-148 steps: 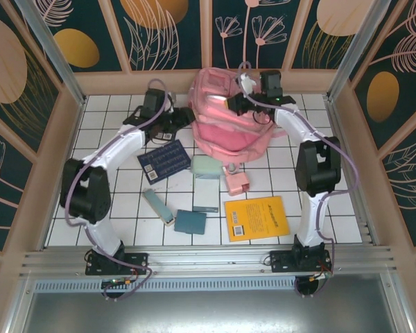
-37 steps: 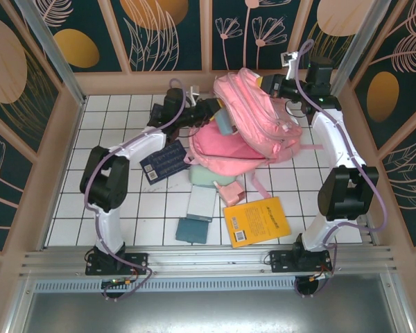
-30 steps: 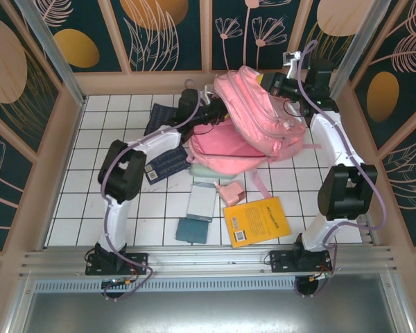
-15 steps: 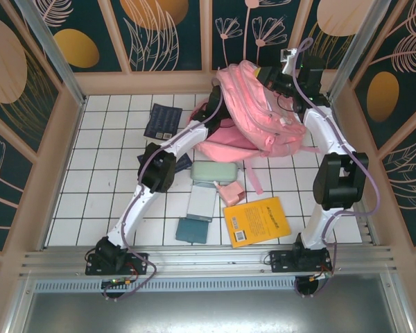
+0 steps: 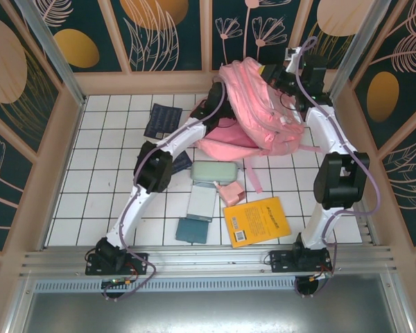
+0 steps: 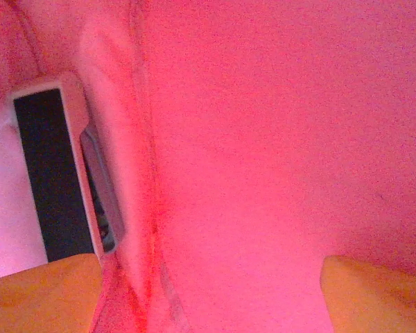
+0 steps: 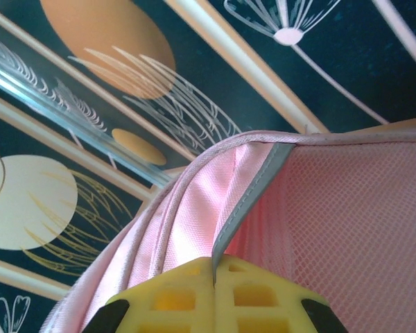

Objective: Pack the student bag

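Observation:
The student bag (image 5: 263,118), a big pink backpack, is held up off the tiles at the back right. My right gripper (image 5: 274,75) grips its top rim. In the right wrist view the yellow fingers (image 7: 173,298) are shut on the bag's (image 7: 194,201) grey trim, with my right gripper (image 7: 213,272) below pink mesh. My left arm (image 5: 187,135) reaches into the bag's opening, where its gripper is hidden. Inside, pink lining (image 6: 277,139) surrounds my left gripper (image 6: 208,298), which is open and empty. A flat dark thing with a pale rim (image 6: 52,173) lies against the lining at the left.
On the tiles lie a green case (image 5: 213,171), a small pink pouch (image 5: 232,191), a grey notebook (image 5: 201,202), a teal notebook (image 5: 192,229), a yellow book (image 5: 256,218) and a dark blue pad (image 5: 159,121). Wooden walls close the back and sides.
My left arm has stretched out and pushed further into the bag's opening. My right arm has kept the bag raised, lifting it higher and slightly right.

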